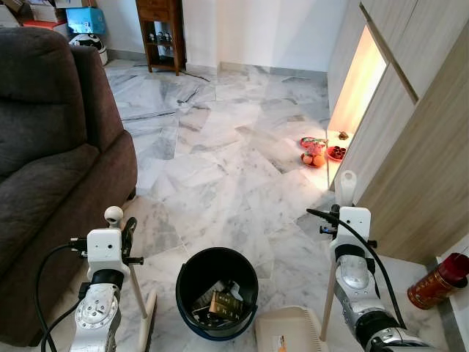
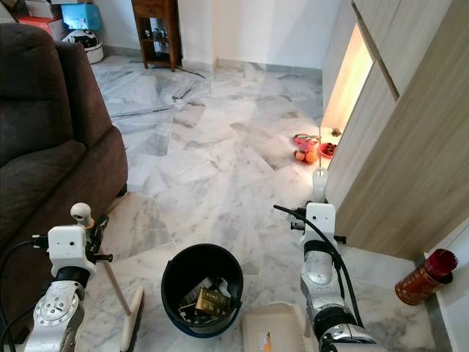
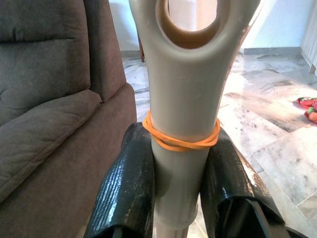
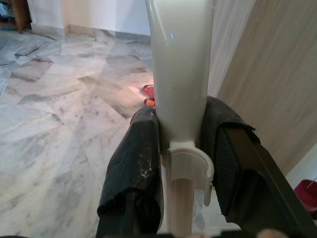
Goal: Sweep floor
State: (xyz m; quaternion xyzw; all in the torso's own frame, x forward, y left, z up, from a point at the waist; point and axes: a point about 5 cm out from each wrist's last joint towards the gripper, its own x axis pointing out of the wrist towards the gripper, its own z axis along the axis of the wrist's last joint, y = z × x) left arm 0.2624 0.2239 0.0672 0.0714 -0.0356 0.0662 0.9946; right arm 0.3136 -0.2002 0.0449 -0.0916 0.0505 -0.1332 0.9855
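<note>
Both tools are in hand at bottom frame: left gripper (image 3: 178, 198) fingers clamp the broom handle (image 3: 185, 99), right gripper (image 4: 181, 168) fingers clamp the dustpan handle (image 4: 181, 69), flanking the bin (image 1: 217, 292). Sweeping looks ready to begin; next, lower the brush to the marble floor (image 1: 220, 161).

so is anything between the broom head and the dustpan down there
Yes. The black bin with rubbish inside stands on the floor between the broom head, held by the left end effector, and the dustpan, whose handle the right end effector grips. Sweeping straight across would hit it.
</note>
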